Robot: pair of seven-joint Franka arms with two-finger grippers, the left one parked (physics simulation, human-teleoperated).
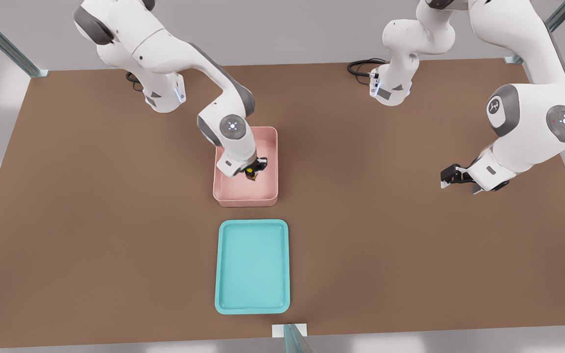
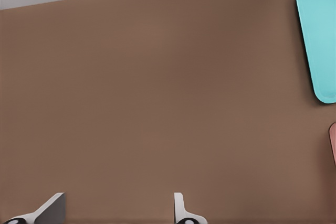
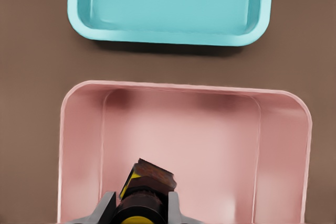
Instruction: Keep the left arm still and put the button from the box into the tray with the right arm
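**One button gripped over the pink box**

One small button (image 3: 140, 198), yellow cap on a dark body, sits clamped between the two fingers (image 3: 106, 209) of the right arm's gripper (image 1: 253, 171). In the front view the gripper hangs inside the outline of the pink box (image 1: 272, 147), toward that view's right half of the bin, and the button (image 1: 250, 172) shows as a yellow speck at the fingertips. Whether the button is lifted clear of the box floor or touching it cannot be told (the wrist view shows it tilted, with pink floor behind it).

The box (image 3: 79, 129) stands on the brown table (image 1: 410, 245). Just beside it, across a strip of bare table, lies the teal tray (image 1: 221, 264), nearer the camera in the front view. The tray (image 3: 79, 14) is separate from the box, rims not touching.
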